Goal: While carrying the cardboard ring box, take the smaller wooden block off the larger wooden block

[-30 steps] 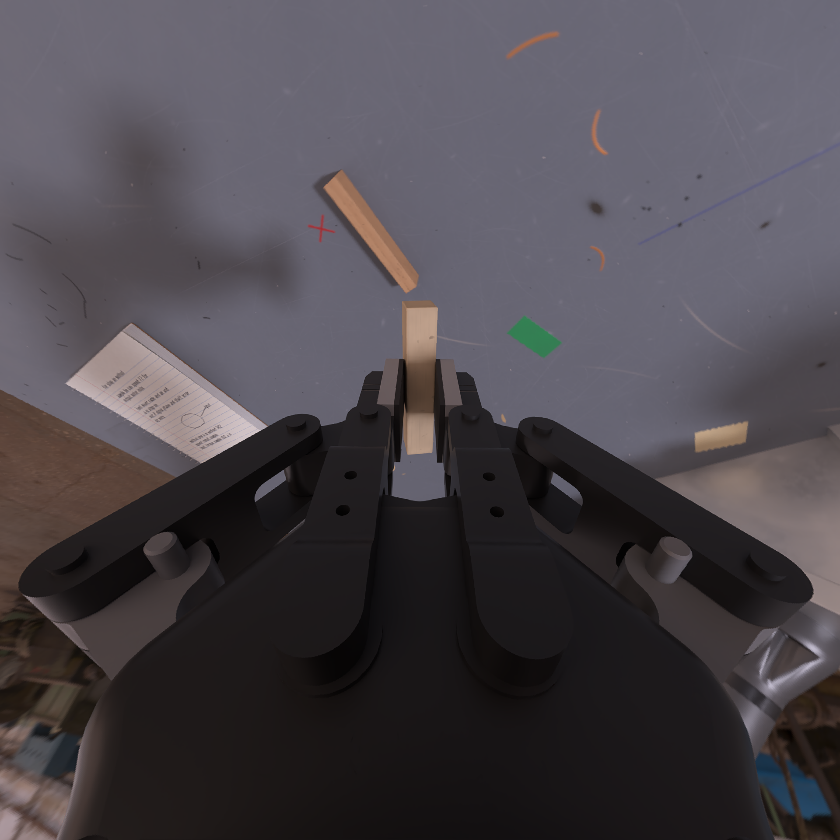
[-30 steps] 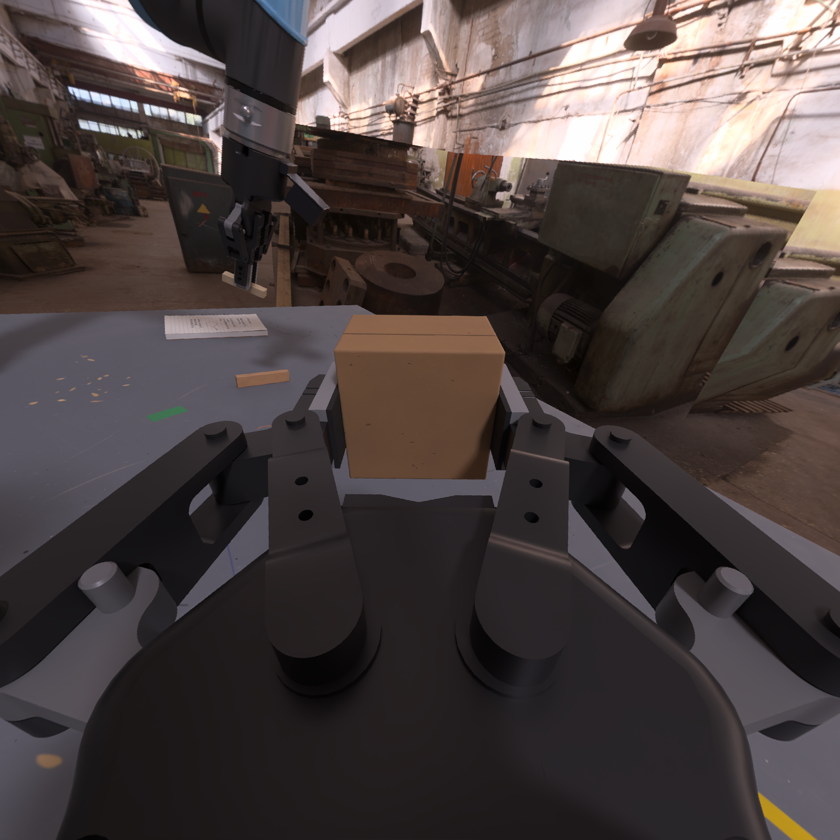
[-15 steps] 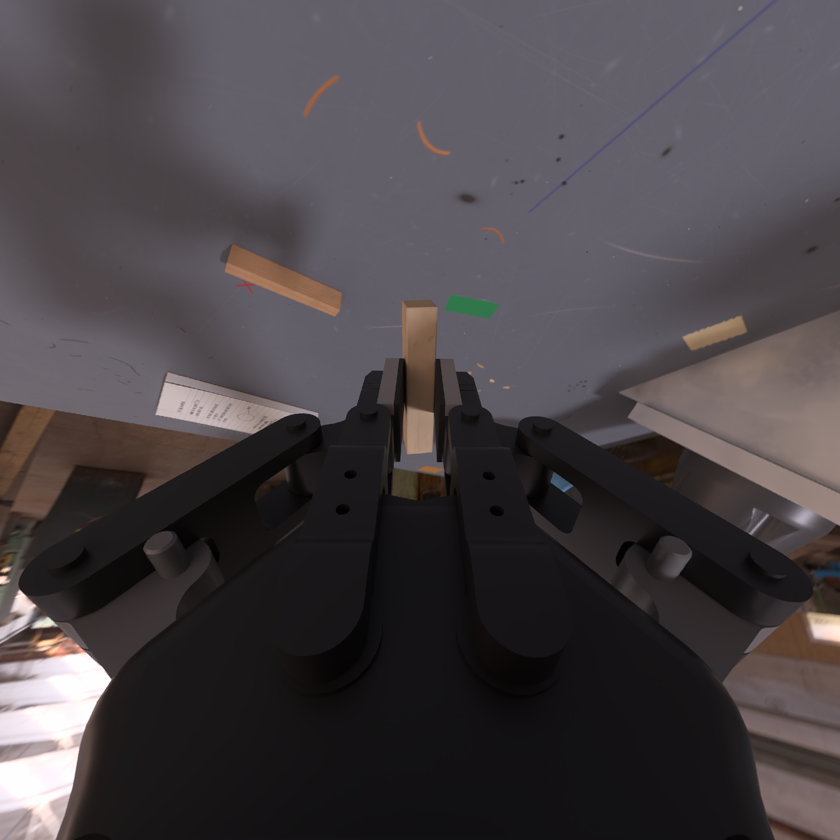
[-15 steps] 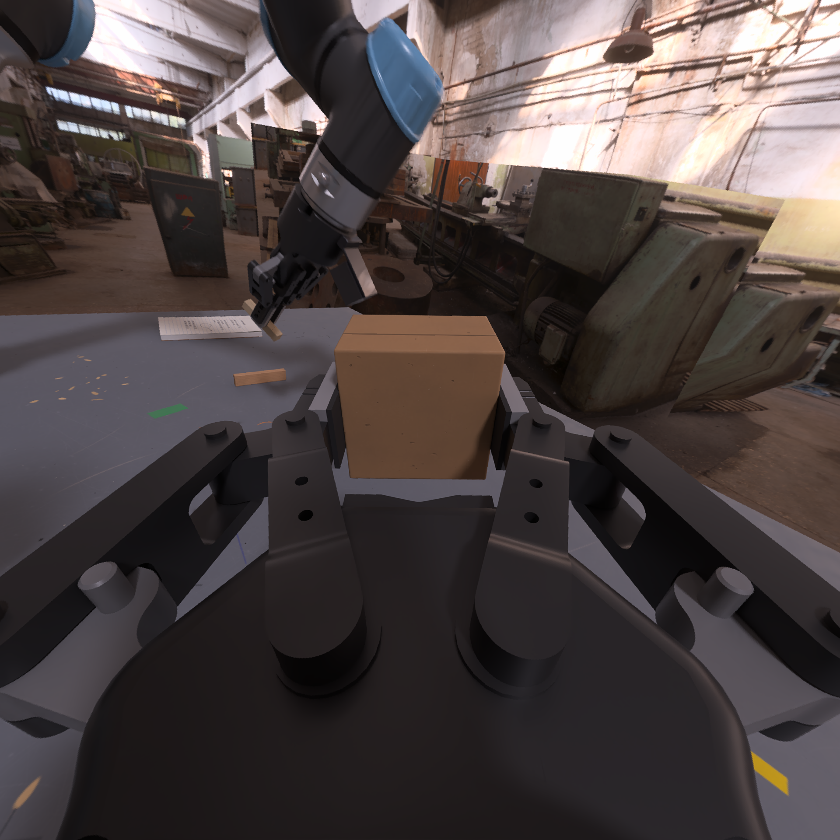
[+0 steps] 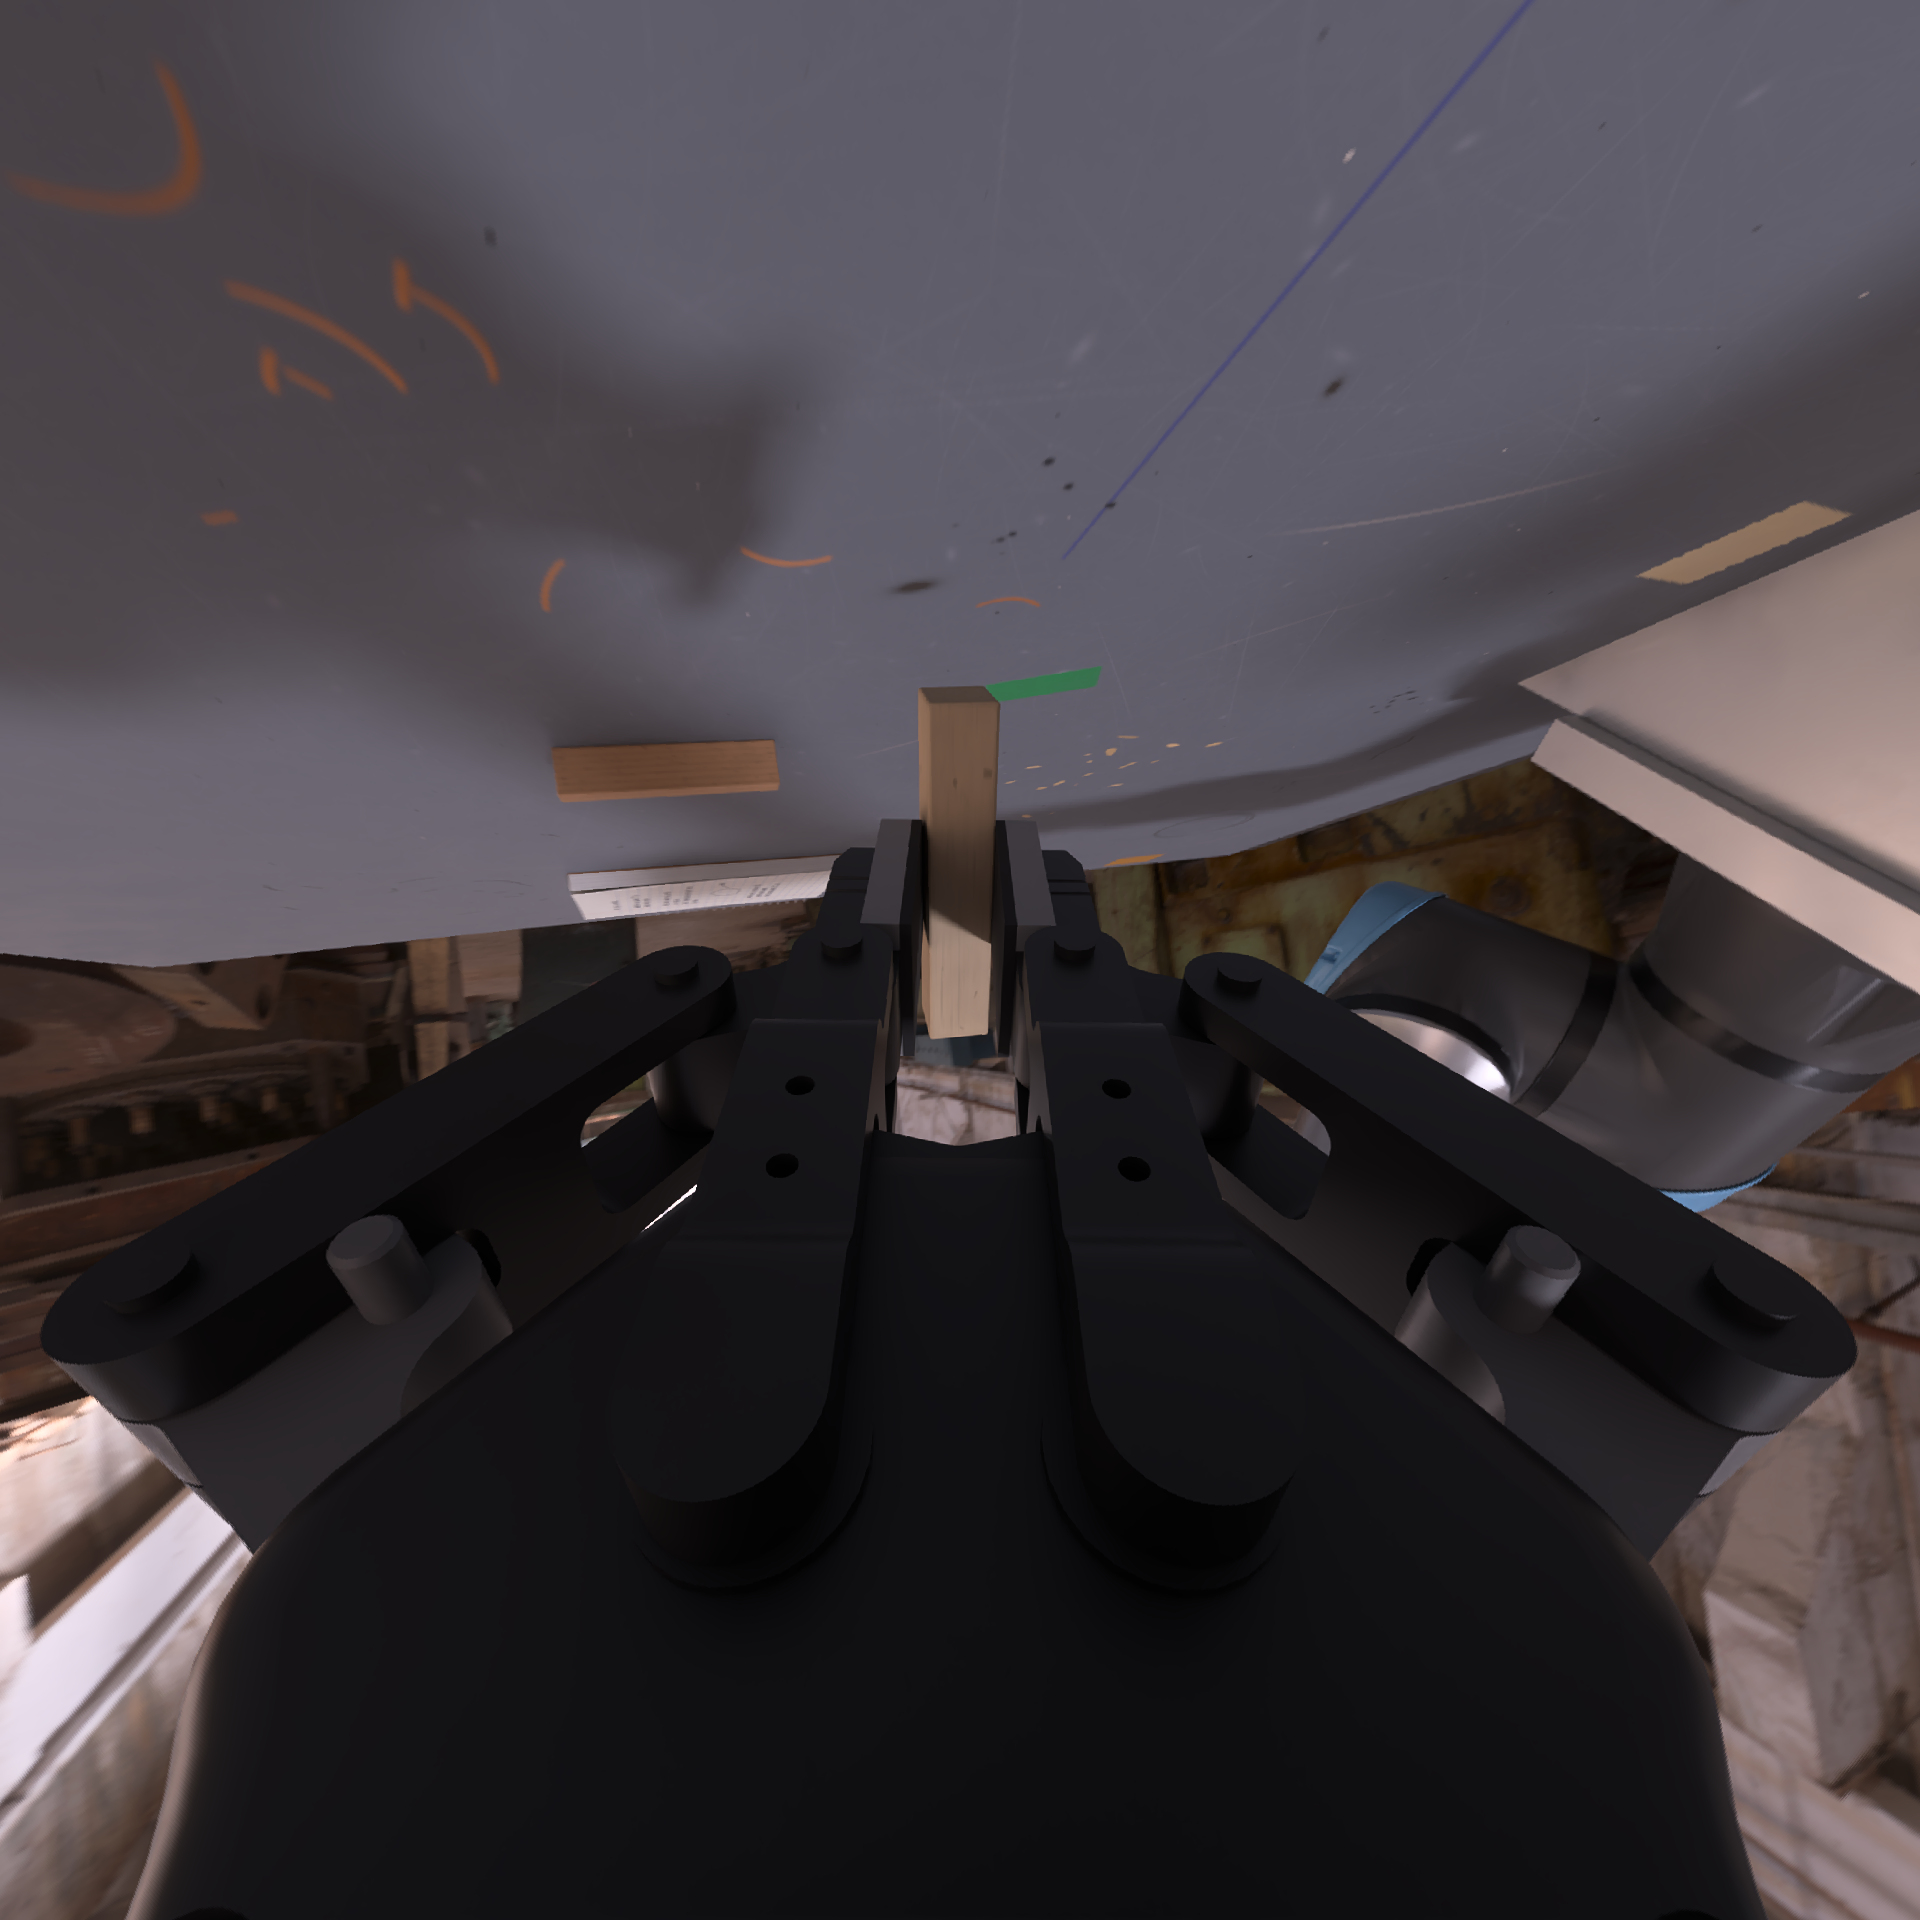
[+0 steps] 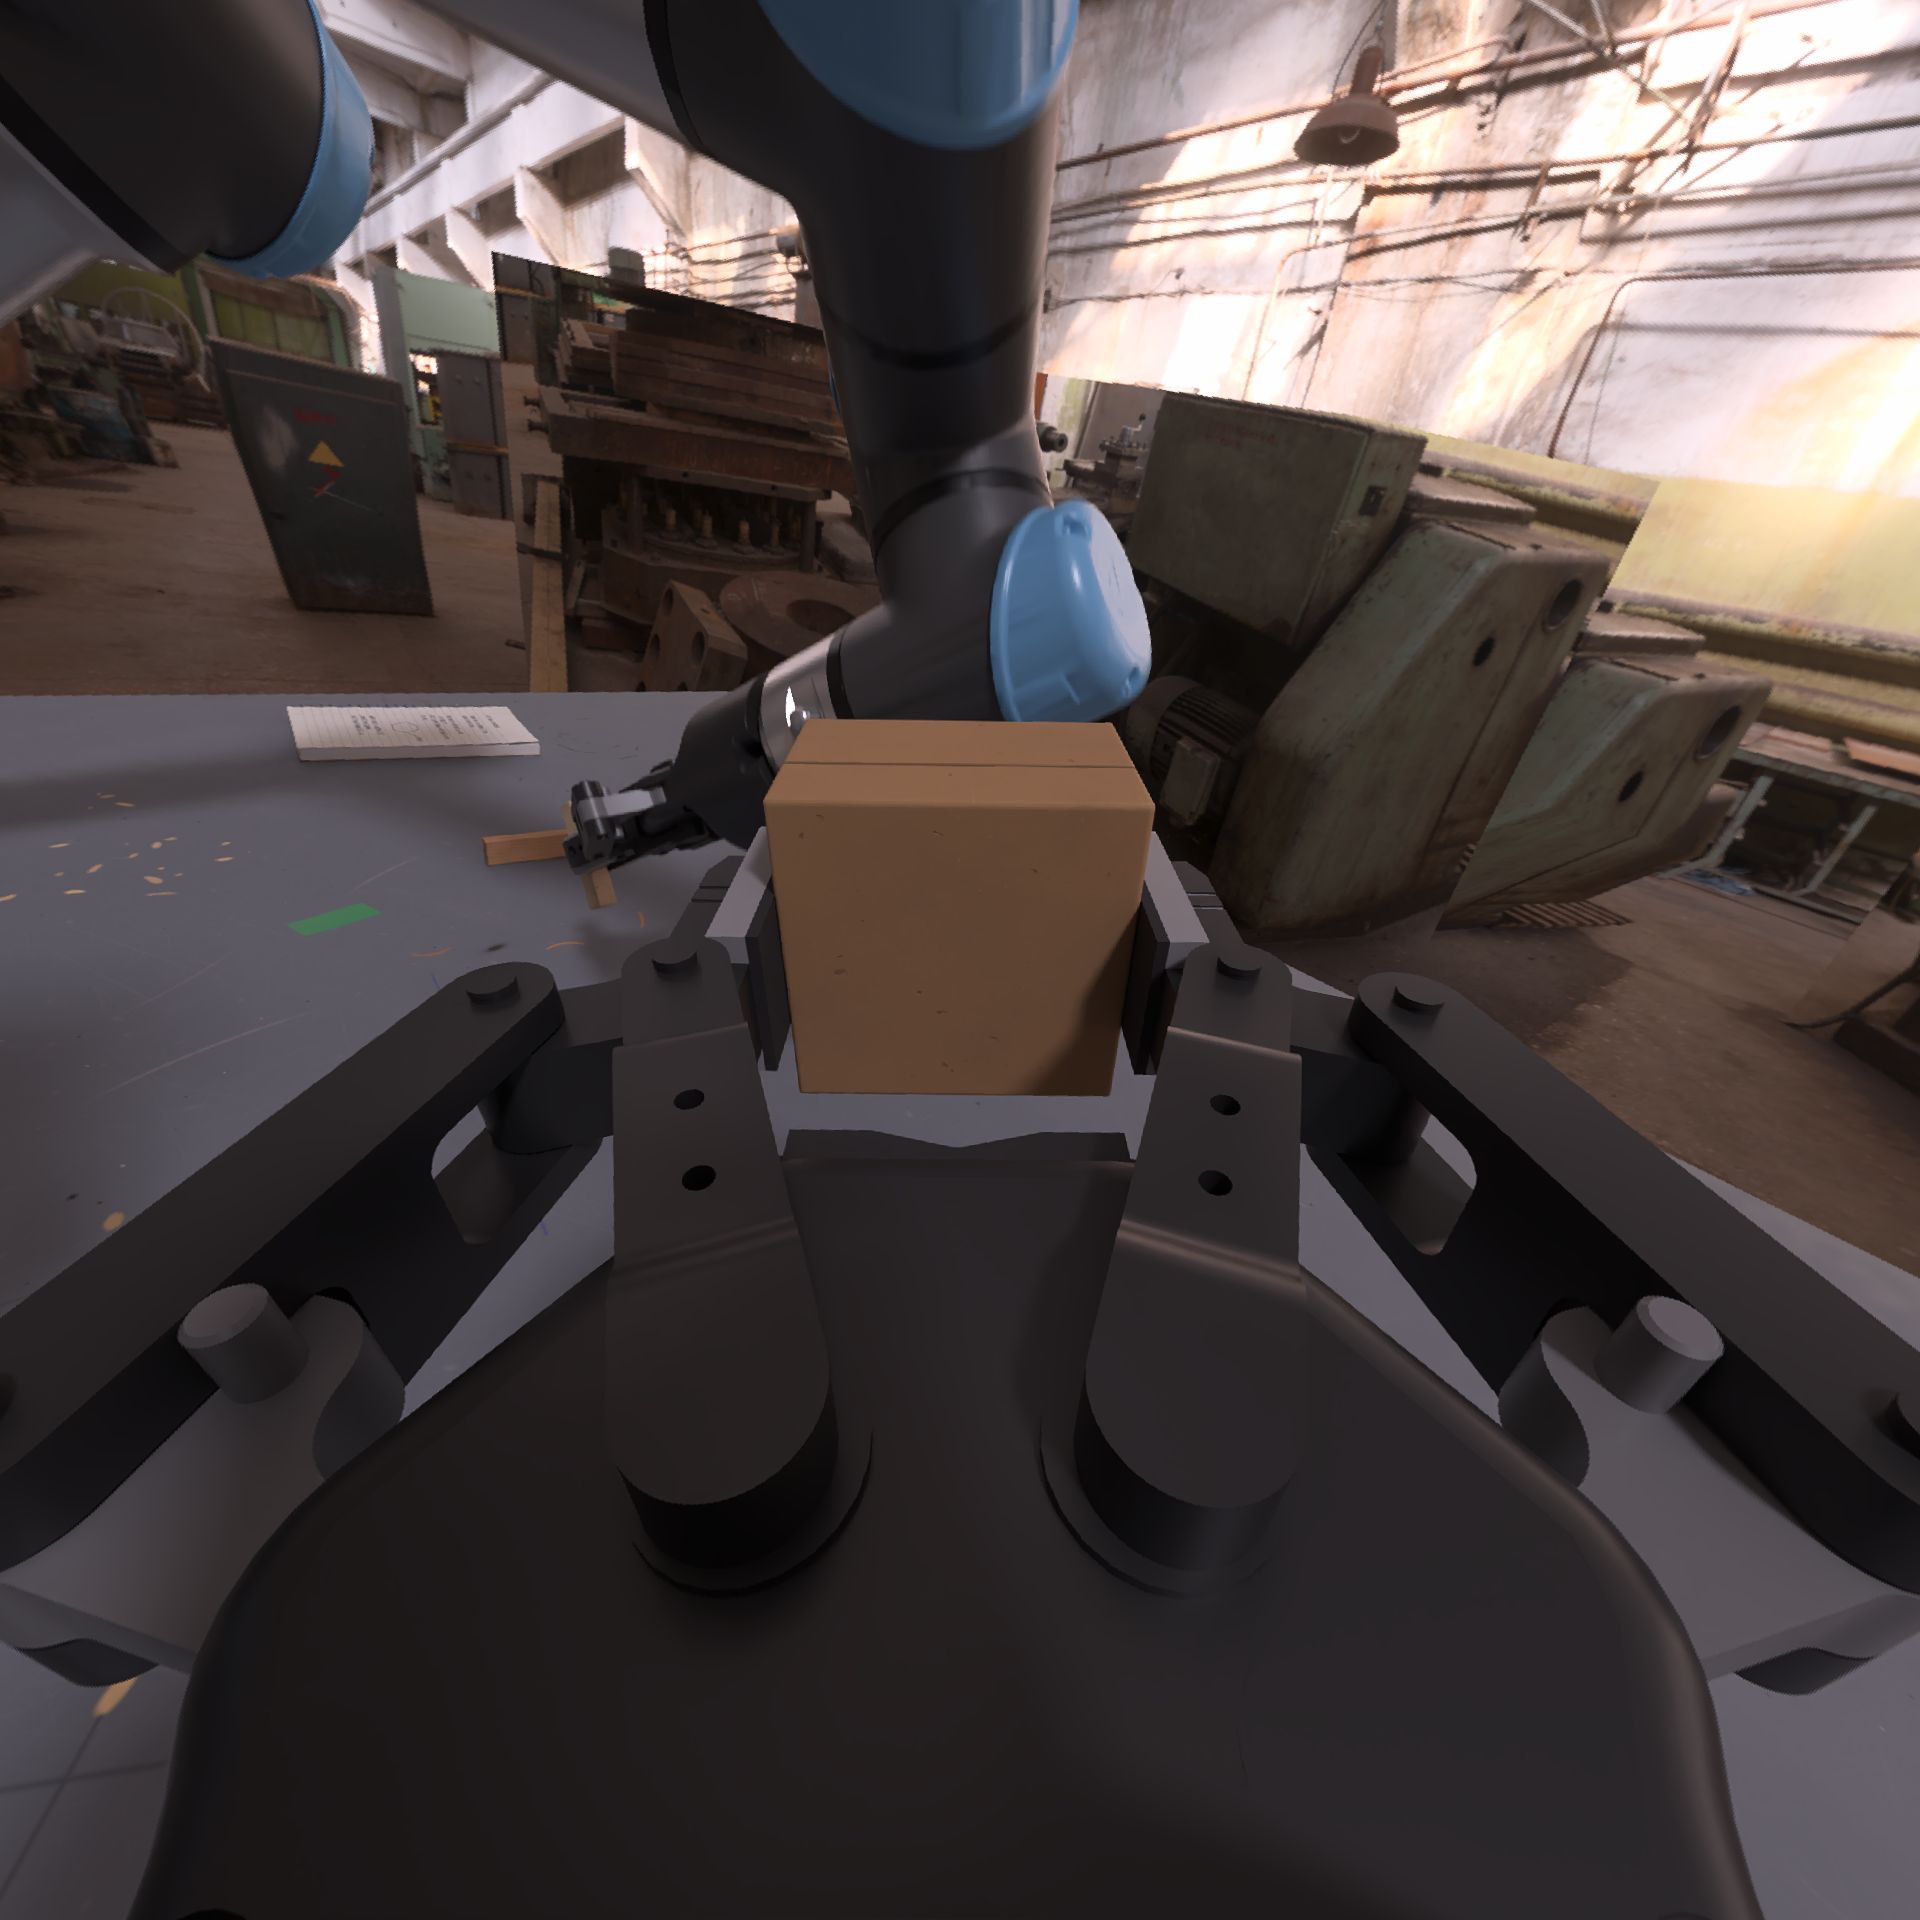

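My left gripper [image 5: 957,831] is shut on the smaller wooden block [image 5: 957,831], a pale stick held upright between the pads, off the table. The larger wooden block [image 5: 665,769] lies flat on the grey table to its left, apart from it. In the right wrist view the left gripper [image 6: 594,844] hangs low over the table with the small block [image 6: 600,890] in it, just in front of the larger block [image 6: 516,849]. My right gripper [image 6: 956,914] is shut on the cardboard ring box [image 6: 956,914], held above the table.
A white notepad [image 6: 410,730] lies at the table's far edge; it also shows in the left wrist view [image 5: 686,891]. A green patch [image 6: 332,918] and orange flecks mark the tabletop. The left arm [image 6: 914,312] crosses above the box. Machinery stands beyond the table.
The left arm has swung down and toward the right gripper, bringing the small block low near the table beside the larger block. The right gripper and box have shifted and turned a little to the right.
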{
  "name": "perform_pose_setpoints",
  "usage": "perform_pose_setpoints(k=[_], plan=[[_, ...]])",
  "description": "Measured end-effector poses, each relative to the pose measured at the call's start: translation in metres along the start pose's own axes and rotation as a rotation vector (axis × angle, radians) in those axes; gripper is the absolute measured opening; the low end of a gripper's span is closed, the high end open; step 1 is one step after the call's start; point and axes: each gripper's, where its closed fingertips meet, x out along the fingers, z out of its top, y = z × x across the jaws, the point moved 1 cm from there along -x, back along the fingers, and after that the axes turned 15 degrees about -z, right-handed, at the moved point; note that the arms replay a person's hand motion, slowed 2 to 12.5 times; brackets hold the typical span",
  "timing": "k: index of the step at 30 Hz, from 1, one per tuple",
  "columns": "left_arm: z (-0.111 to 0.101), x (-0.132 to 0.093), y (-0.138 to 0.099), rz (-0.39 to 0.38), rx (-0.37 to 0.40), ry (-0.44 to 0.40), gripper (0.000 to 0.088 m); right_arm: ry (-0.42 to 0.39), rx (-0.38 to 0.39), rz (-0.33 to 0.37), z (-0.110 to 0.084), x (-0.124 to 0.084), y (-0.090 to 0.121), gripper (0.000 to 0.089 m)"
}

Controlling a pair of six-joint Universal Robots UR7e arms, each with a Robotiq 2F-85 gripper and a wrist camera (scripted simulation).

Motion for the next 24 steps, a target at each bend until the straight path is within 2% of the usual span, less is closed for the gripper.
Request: perform_pose_setpoints(k=[10, 19, 24], plan=[[0.041, -0.015, -0.006, 0.102, 0.081, 0.107, 0.0120, -0.014, -0.022, -0.049, 0.007, -0.021, -0.010, 0.0500], [0.064, -0.024, -0.005, 0.153, 0.106, 0.132, 0.0120, -0.017, -0.031, -0.074, 0.010, -0.032, -0.014, 0.0500], [0.073, -0.024, -0.004, 0.155, 0.121, 0.136, 0.0120, -0.015, -0.038, -0.080, 0.010, -0.035, -0.014, 0.0500]])
